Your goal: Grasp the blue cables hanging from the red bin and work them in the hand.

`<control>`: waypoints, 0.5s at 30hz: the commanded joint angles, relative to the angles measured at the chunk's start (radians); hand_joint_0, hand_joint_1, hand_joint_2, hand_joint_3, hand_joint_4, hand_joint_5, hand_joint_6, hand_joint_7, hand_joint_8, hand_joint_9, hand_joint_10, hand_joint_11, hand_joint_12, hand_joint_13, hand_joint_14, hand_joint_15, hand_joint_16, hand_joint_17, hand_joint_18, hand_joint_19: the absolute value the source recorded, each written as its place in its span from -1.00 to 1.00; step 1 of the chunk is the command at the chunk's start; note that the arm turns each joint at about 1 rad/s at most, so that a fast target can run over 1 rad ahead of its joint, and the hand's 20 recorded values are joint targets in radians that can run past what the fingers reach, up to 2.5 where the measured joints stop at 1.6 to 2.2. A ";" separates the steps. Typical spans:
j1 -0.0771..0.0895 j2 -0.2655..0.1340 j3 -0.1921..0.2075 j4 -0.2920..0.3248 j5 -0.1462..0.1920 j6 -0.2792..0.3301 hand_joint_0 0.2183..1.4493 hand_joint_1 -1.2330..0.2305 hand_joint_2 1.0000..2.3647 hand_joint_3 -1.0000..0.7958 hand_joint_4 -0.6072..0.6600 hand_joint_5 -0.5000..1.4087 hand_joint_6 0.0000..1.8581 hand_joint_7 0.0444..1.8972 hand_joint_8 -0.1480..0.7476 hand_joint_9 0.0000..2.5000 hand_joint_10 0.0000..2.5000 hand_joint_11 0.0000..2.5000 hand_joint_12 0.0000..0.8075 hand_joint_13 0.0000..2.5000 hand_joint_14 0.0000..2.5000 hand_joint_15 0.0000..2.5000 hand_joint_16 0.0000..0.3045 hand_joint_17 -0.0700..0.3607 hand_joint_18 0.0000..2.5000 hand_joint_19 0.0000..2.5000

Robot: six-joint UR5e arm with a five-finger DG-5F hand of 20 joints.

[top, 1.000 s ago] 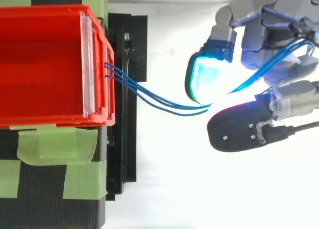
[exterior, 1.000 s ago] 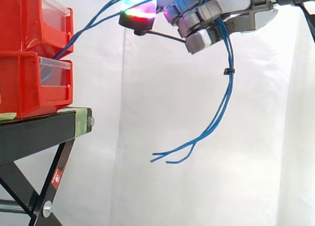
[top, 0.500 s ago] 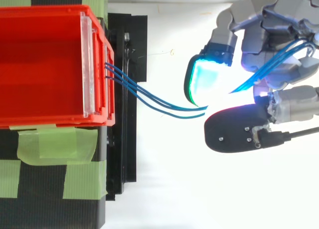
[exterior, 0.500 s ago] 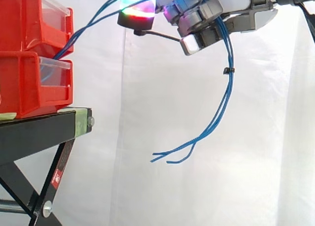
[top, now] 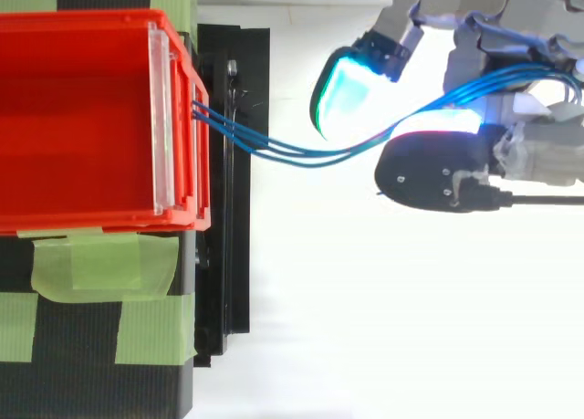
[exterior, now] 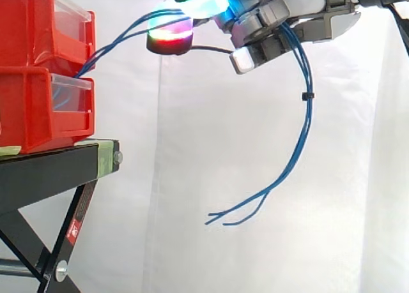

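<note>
Several thin blue cables [top: 292,152] leave the front of the lower red bin and rise across the gap into my hand [exterior: 268,18]. Past the hand they drop in a long curve [exterior: 305,127], bound by a small black tie [exterior: 307,96], and their loose ends curl left far below. My hand [top: 493,36] hangs high, to the right of the bins, shut on the cables, which run between the thumb and curled fingers. One finger with a cyan-green pad [top: 339,86] stretches out toward the bin, above the cables.
Two red bins are stacked at the left, the lower one [exterior: 32,108] resting on a black stand [exterior: 51,172] with green tape [top: 82,264] on its top. A white curtain hangs behind, with open air beneath the hand.
The cyan-padded finger has stretched out toward the bin and the thumb has shifted sideways. The hanging cables have slipped lower, their loose ends and tie now a little further down and right.
</note>
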 commanded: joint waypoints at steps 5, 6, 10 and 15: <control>0.000 -0.001 0.000 -0.002 0.000 0.000 -0.20 -0.25 -0.02 -0.07 0.53 -0.22 -0.80 0.31 0.44 -0.72 1.00 1.00 0.43 -0.34 1.00 0.25 -0.49 0.14 -0.03 -0.55; 0.000 0.001 0.000 -0.002 0.000 0.000 -0.19 -0.26 -0.05 -0.06 0.54 -0.22 -0.77 0.30 0.43 -0.72 1.00 1.00 0.43 -0.34 1.00 0.25 -0.50 0.12 -0.03 -0.54; 0.000 0.001 0.000 -0.003 0.000 0.000 -0.10 -0.29 -0.32 -0.04 0.52 -0.23 -0.73 0.29 0.43 -0.73 1.00 1.00 0.41 -0.35 1.00 0.26 -0.51 0.11 -0.04 -0.51; 0.000 0.001 0.000 -0.003 0.000 0.000 0.02 -0.29 -0.99 -0.26 0.46 -0.25 -0.62 0.30 0.41 -0.74 1.00 1.00 0.37 -0.38 1.00 0.31 -0.57 0.00 -0.07 -0.34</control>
